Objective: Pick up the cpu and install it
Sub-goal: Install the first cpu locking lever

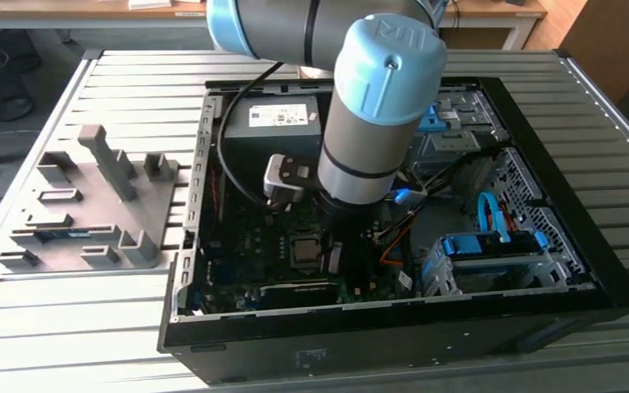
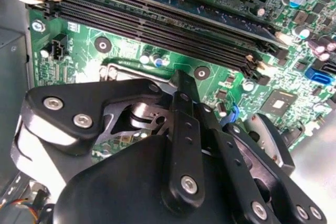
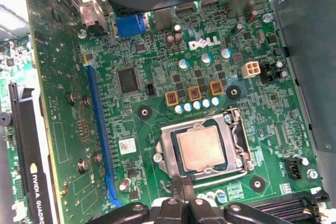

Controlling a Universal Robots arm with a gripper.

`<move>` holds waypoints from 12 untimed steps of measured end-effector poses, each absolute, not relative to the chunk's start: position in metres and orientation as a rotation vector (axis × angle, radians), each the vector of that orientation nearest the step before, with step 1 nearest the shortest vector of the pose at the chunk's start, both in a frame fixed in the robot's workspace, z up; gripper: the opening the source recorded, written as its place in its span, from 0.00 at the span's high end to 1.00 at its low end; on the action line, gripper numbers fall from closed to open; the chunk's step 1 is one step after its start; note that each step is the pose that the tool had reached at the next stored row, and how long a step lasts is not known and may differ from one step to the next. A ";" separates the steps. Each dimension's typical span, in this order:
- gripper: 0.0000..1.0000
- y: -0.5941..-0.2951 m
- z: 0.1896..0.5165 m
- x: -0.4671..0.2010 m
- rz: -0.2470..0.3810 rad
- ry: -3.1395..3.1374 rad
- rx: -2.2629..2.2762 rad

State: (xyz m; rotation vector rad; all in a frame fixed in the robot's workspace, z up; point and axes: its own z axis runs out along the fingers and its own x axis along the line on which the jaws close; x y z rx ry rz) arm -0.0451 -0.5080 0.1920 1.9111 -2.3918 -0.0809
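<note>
- The hand (image 3: pixel 181 203) hangs low over the motherboard (image 3: pixel 157 77) inside the open computer case (image 1: pixel 576 270), at the end of the arm (image 1: pixel 375 115) that reaches down into it.
- In the first wrist view its dark linkage and fingertips (image 3: pixel 181 187) sit just beside the socket's near edge. Nothing is seen between the fingertips. They are closed.
- The cpu (image 3: pixel 202 148) lies flat in the socket frame (image 3: pixel 163 153), metal top up, edges squared with the frame. It is just beyond the fingertips, apart from them rather than touching.
- Being square, the chip has no long axis. What matters is that it sits level inside the frame, directly ahead of the hand.
- By my judgement the chip is already placed and the hand has let go.
- Farther out, the memory slots (image 2: pixel 157 22) run past the socket in the second wrist view.
- On the desk (image 1: pixel 128 344), at the exterior view's left of the case, stands a grey parts rack (image 1: pixel 96 205), well apart.
</note>
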 end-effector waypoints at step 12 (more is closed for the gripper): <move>0.90 -0.508 0.186 -0.039 -0.080 -2.385 1.918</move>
